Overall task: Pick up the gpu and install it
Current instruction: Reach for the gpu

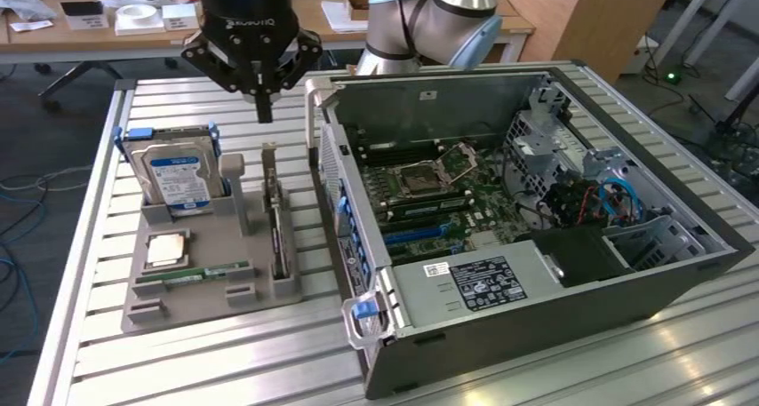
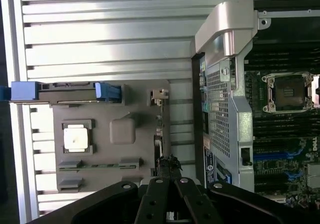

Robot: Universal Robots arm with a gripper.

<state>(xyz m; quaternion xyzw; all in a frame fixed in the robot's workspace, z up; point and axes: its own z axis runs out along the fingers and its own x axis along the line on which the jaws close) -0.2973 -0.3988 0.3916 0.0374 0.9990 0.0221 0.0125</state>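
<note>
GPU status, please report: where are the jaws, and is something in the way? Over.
Jaws shut, empty, hovering over gpu. Gpu upright in gray holder, untouched. Hard drive stands apart.

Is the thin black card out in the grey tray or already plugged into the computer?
Out. The thin black card stands on edge in a slot of the grey plastic tray, outside the open computer case.

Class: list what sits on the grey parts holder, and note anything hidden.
A hard drive upright, a processor chip lying flat, a RAM stick and the gpu on edge. The lower edges of drive and gpu are hidden in the holder slots.
</note>
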